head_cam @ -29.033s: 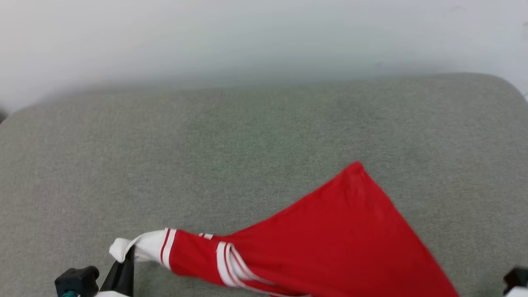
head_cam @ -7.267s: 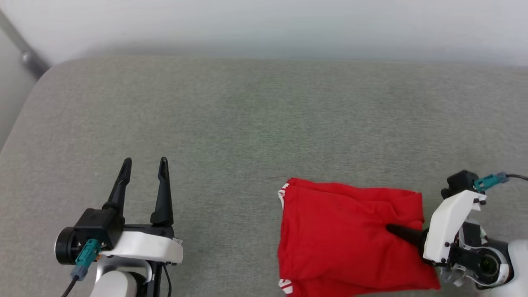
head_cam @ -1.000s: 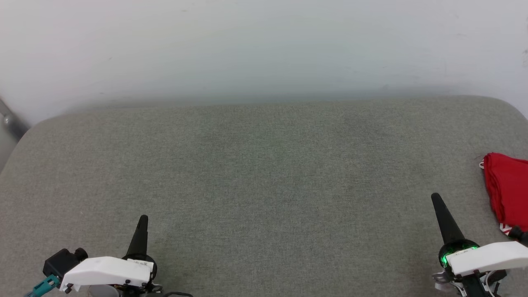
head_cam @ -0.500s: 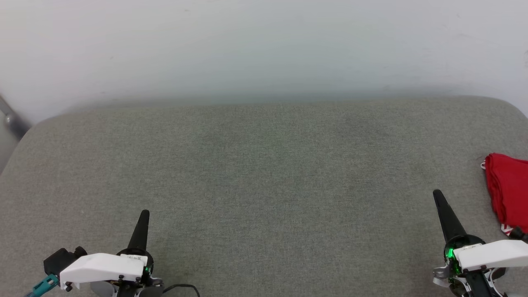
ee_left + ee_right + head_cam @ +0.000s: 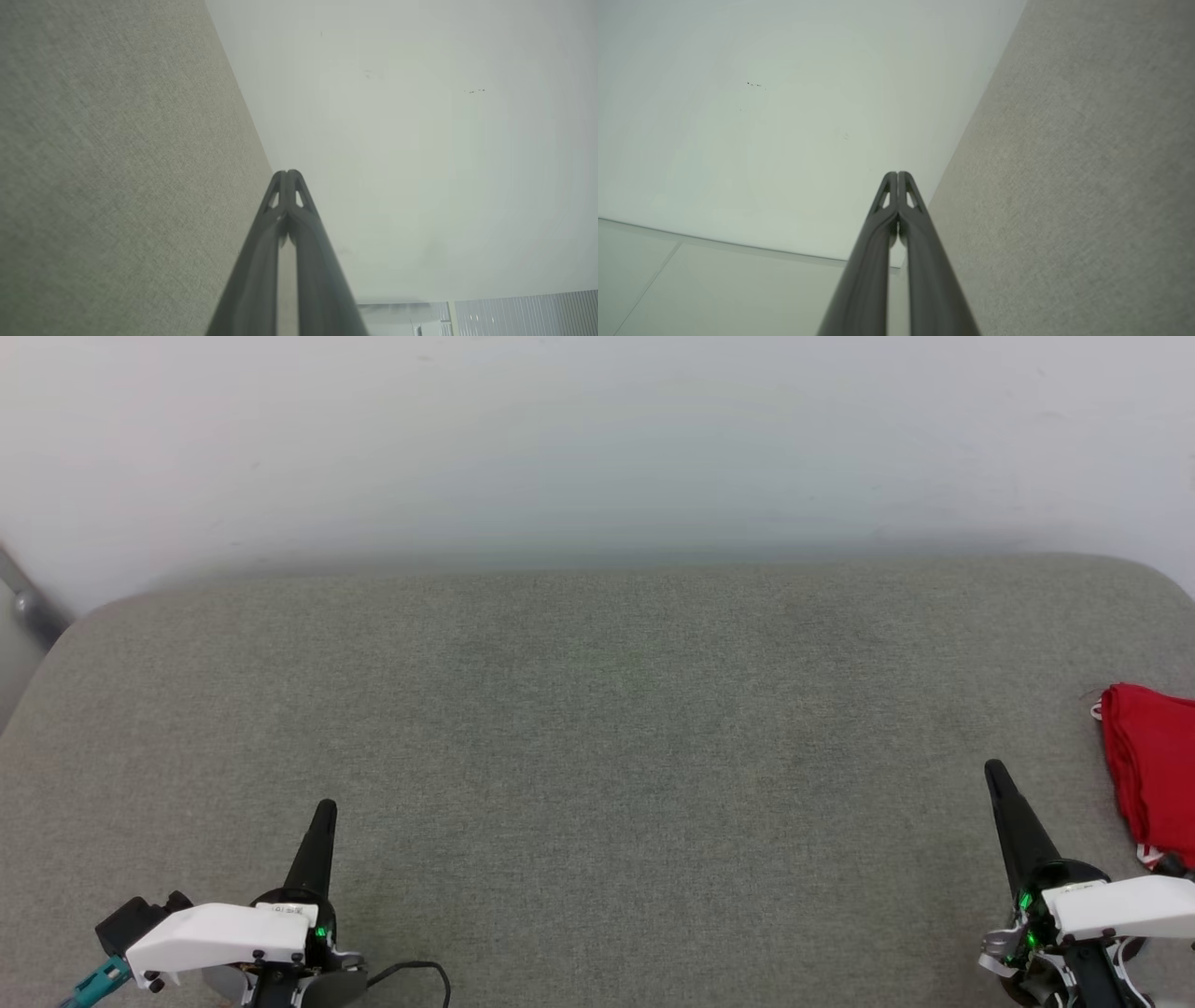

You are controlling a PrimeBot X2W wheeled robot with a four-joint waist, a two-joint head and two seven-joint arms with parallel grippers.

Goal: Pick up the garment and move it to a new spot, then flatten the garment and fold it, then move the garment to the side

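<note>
The garment [image 5: 1153,770] lies folded into a red bundle at the far right edge of the head view, on the grey cushion [image 5: 597,709], with a bit of white trim at its lower corner. My right gripper [image 5: 995,773] is shut and empty, pointing up just left of the garment and apart from it. At the lower left my left gripper [image 5: 325,809] is also shut and holds nothing. In the left wrist view the left gripper [image 5: 287,173] has its fingers pressed together. The right gripper [image 5: 897,174] looks the same in the right wrist view.
A pale wall [image 5: 597,439] rises behind the cushion's far edge. A grey metal bar [image 5: 23,593] slants at the far left beside the cushion's rounded corner. A black cable [image 5: 415,975] loops by my left wrist.
The left gripper has crept slightly forward over the last second, both grippers staying shut. The garment has not moved.
</note>
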